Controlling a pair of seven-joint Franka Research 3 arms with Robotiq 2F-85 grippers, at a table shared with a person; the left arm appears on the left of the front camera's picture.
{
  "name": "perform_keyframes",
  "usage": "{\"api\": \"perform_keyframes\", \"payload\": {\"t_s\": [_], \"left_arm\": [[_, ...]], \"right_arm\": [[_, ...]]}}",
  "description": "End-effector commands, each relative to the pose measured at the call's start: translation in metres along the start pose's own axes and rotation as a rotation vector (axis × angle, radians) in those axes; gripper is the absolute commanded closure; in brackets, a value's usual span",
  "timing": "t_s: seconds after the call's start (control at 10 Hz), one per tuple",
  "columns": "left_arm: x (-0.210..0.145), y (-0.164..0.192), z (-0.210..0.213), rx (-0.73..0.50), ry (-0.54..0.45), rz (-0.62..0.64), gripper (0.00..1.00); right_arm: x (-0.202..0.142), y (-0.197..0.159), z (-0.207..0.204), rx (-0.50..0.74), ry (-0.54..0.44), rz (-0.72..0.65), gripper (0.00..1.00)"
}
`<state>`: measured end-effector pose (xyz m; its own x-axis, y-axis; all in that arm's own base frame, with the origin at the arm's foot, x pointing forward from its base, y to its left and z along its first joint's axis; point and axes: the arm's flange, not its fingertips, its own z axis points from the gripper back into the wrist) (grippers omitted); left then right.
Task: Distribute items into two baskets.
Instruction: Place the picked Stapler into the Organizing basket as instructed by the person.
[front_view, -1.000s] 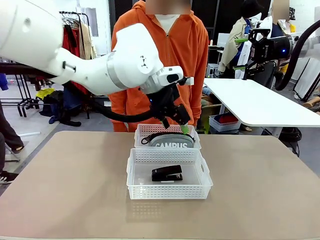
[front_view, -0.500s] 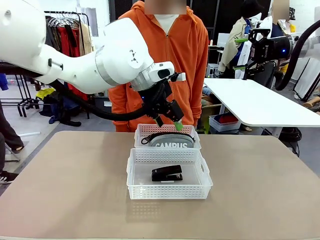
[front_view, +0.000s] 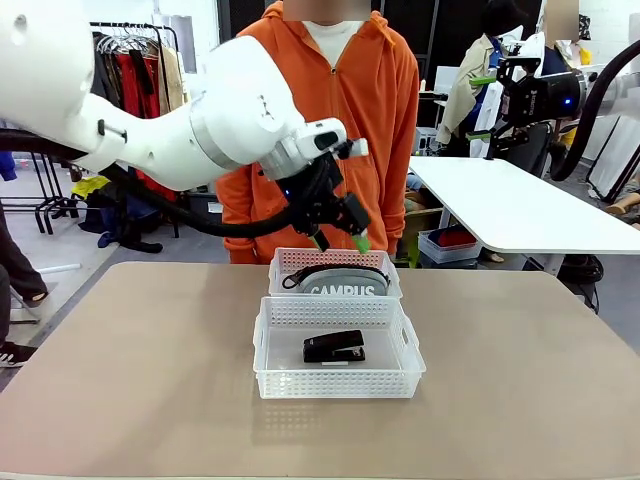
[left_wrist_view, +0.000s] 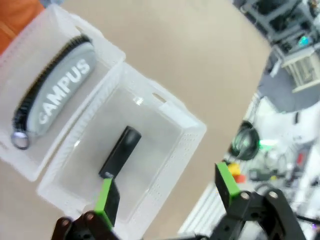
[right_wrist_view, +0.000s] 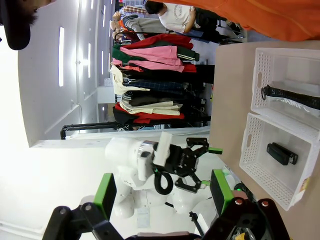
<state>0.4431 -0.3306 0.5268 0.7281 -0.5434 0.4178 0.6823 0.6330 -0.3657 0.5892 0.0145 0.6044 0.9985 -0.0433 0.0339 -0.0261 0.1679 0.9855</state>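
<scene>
Front view | far basket (front_view: 335, 262): pouch (front_view: 343, 284) | near basket (front_view: 338, 372): stapler (front_view: 334, 347)

White arm (front_view: 150, 120), black green-padded claw (front_view: 338, 236)

2 white lattice baskets (front_view: 338, 375) (front_view: 335, 262) sit on 1 counter (front_view: 520, 380), holding 1 grey "CAMPUS" pouch (front_view: 343, 283) and 1 black stapler (front_view: 334, 347); 1 person (front_view: 340, 110) stands behind.

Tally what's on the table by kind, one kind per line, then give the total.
Translucent-white lattice baskets: 2, a near basket and a far basket
Grey CAMPUS zip pouch: 1, in the far basket
Black stapler: 1, in the near basket
Total: 4
</scene>
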Motion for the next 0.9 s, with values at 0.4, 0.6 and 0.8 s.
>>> {"api": "perform_keyframes", "payload": {"t_s": [0.4,0.6,0.8], "left_arm": [[-0.023,0.042,0.121,-0.337,-0.259,0.505,0.0],[-0.035,0.064,0.151,-0.448,-0.343,0.618,0.0],[-0.052,0.089,0.179,-0.531,-0.408,0.674,0.0]], "right_arm": [[0.0,0.003,0.0,0.012,-0.003,0.0,0.0],[0.0,0.003,0.0,0.012,-0.003,0.0,0.0],[0.0,0.003,0.0,0.012,-0.003,0.0,0.0]]}}
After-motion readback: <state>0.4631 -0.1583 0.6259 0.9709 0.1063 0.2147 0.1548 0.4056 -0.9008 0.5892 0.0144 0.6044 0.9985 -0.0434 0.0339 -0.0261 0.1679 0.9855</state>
